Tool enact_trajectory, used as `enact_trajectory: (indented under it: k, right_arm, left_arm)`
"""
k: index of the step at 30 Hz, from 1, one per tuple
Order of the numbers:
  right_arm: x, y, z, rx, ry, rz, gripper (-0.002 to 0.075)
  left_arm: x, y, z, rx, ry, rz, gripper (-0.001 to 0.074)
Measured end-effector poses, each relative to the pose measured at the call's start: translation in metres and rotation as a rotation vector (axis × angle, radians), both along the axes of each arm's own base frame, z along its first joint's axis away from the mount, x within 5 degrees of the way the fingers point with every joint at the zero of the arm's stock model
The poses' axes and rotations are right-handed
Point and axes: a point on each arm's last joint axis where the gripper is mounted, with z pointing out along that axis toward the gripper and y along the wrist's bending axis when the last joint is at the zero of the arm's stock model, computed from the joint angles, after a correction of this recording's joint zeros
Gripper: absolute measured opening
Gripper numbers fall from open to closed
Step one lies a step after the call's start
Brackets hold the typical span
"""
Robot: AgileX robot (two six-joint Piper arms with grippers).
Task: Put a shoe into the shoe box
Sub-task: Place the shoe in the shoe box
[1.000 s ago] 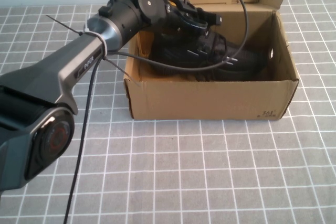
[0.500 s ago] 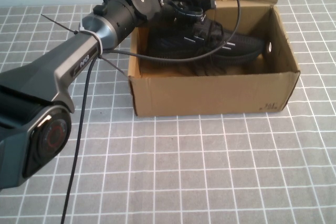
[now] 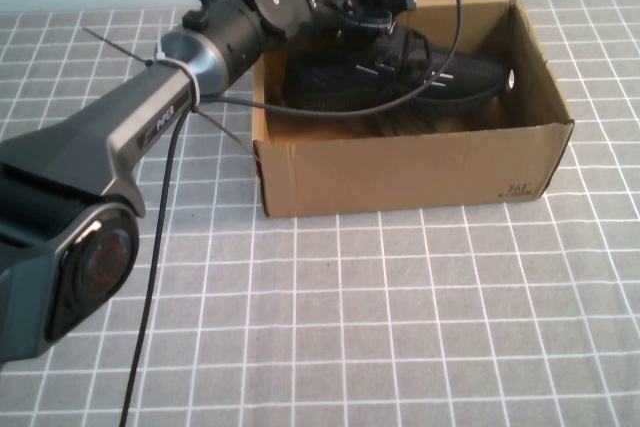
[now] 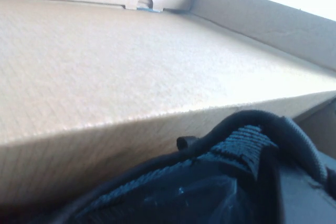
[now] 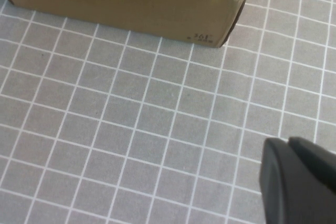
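Shoe (image 3: 400, 77) inside shoe box (image 3: 400, 182), toe toward the box's right wall, heel end under left gripper (image 3: 385, 12) reaching over the box's left-rear corner, seemingly clamped on the shoe's collar; right gripper (image 5: 302, 182) above grid-patterned table (image 3: 400, 327) in front of the box, fingers shut, empty.

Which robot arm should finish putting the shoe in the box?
Left. The left claw is already reaching into the shoe box at the shoe. The right claw hangs over bare table outside the box.
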Motion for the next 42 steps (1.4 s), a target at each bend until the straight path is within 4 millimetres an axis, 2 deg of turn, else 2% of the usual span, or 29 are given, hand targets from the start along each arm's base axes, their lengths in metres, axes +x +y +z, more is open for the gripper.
enact_trajectory:
  k: [3, 6, 9, 14, 17, 21, 23, 27, 30, 33, 38, 42]
  right_arm:
    - [0.0, 0.0, 0.0, 0.0, 0.0, 0.0, -0.0016]
    - [0.0, 0.0, 0.0, 0.0, 0.0, 0.0, -0.0016]
    - [0.0, 0.0, 0.0, 0.005, 0.003, 0.002, -0.0016]
    - [-0.001, 0.002, 0.0, 0.007, 0.007, 0.022, -0.0016]
    - [-0.001, 0.002, 0.0, 0.009, 0.011, 0.026, -0.0016]
    - [-0.001, 0.002, -0.001, 0.009, 0.013, 0.028, -0.0016]
    - [-0.002, 0.002, -0.001, 0.008, 0.015, 0.028, -0.0016]
    - [-0.002, 0.002, -0.001, 0.009, 0.015, 0.028, -0.0016]
    - [-0.002, 0.002, -0.001, 0.009, 0.015, 0.028, -0.0016]
    - [-0.002, 0.002, -0.001, 0.01, 0.016, 0.028, -0.0016]
    - [-0.014, -0.003, 0.002, 0.025, -0.001, 0.03, -0.0016]
    - [-0.033, -0.013, 0.001, 0.04, -0.036, 0.029, -0.0016]
  left_arm:
    - [0.0, 0.0, 0.0, 0.002, 0.004, -0.004, 0.0004]
    - [-0.001, 0.0, -0.001, 0.015, 0.01, -0.013, 0.0053]
    - [-0.002, 0.0, -0.004, 0.043, 0.019, -0.031, 0.0141]
    - [-0.001, 0.006, -0.006, 0.056, 0.054, -0.044, 0.0372]
    - [0.0, 0.014, -0.007, 0.043, 0.092, -0.047, 0.0482]
    - [-0.003, 0.018, -0.002, 0.049, 0.129, -0.076, 0.0529]
    - [-0.007, 0.019, 0.007, 0.059, 0.125, -0.093, 0.0536]
    - [-0.02, 0.024, 0.035, 0.103, 0.096, -0.128, 0.0526]
    - [-0.033, 0.03, 0.057, 0.156, 0.085, -0.165, 0.0465]
    - [-0.047, 0.036, 0.078, 0.202, 0.077, -0.196, 0.0347]
    - [-0.066, 0.048, 0.11, 0.275, 0.031, -0.216, 0.0074]
    - [-0.079, 0.055, 0.126, 0.375, -0.027, -0.27, 0.0015]
